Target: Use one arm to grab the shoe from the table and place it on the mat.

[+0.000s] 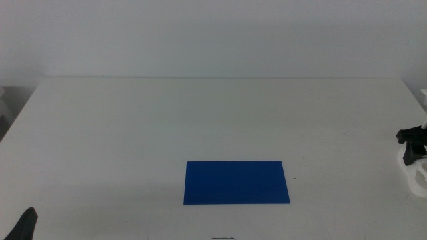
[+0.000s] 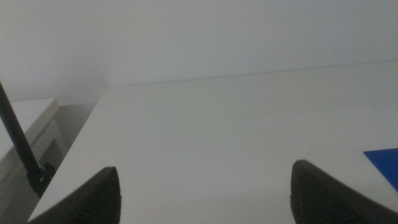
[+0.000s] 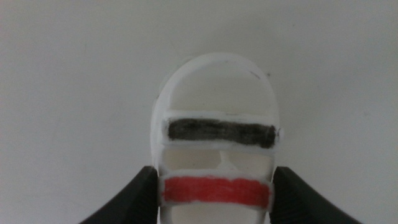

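White desk (image 1: 133,133): right pincer (image 3: 214,186) pinching sandal (image 3: 214,118) at right edge; left pincer (image 2: 205,193) spread, waiting. Next: lift, carry to blue mat (image 1: 237,182).

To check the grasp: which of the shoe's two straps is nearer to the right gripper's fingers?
The red strap. It lies between the right gripper's fingers, while the black strap lies beyond it, toward the shoe's rounded end.

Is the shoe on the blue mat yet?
No. The mat lies bare, and the shoe sits between the right gripper jaws at the table's right edge. The left gripper waits open.
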